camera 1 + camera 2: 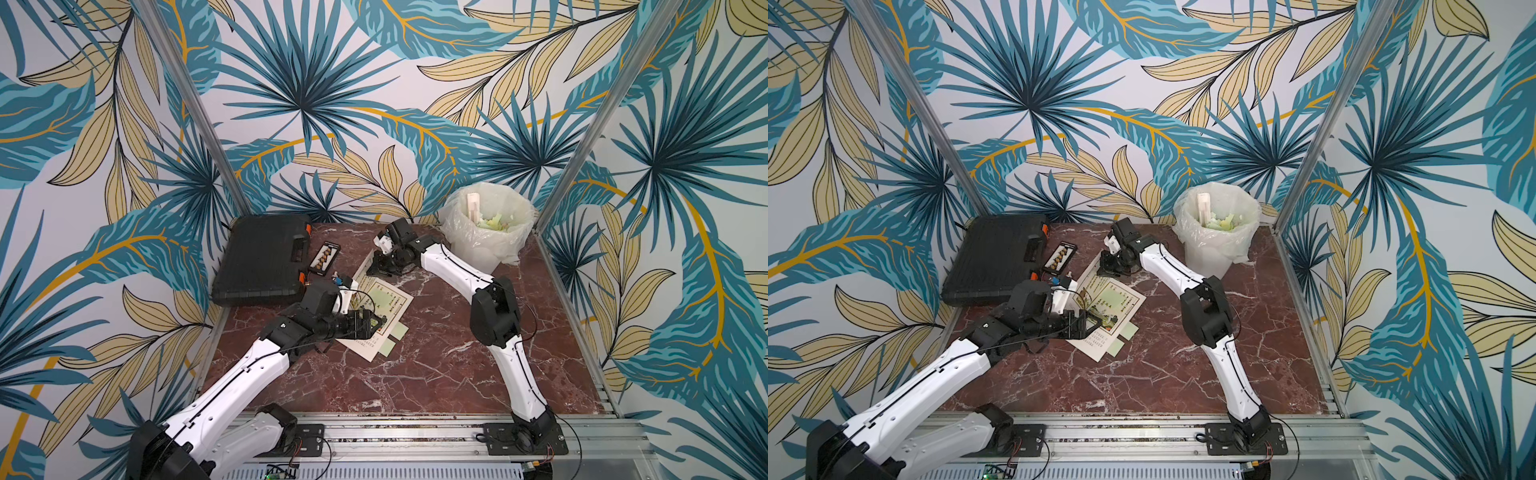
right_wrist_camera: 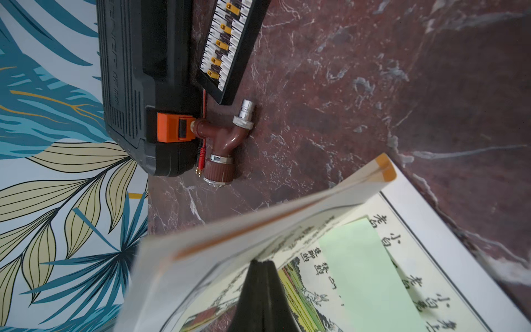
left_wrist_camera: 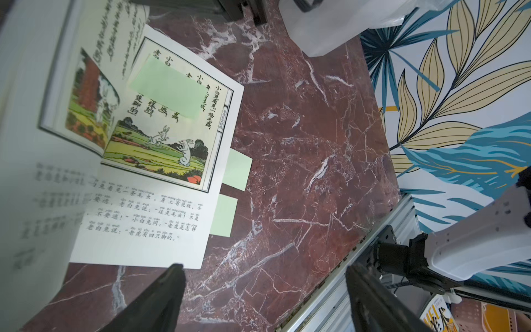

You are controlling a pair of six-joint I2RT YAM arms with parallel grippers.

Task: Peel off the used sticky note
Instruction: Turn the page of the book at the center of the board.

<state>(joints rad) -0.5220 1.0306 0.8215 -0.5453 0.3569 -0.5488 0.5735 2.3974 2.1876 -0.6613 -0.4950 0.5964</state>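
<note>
Sticky note [image 3: 168, 87] on open book [image 3: 138, 218] (green)

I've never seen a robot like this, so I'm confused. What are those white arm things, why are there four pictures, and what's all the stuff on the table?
Those are two robot arms bolted to a metal rail at the edge of a marble table. Each ends in a gripper, a pincher with two fingers. Two pictures look down from above. The other two come from small cameras on the arms' wrists.

On the table lie an open picture book, a black case, a board of plugs, a brown pipe fitting and a bin with green paper scraps inside. A green sticky note is stuck on the book's page, and two more notes peek out from its edge.

The right gripper is shut, its tip down at the open book. The left gripper is open near the book, holding nothing.
</note>
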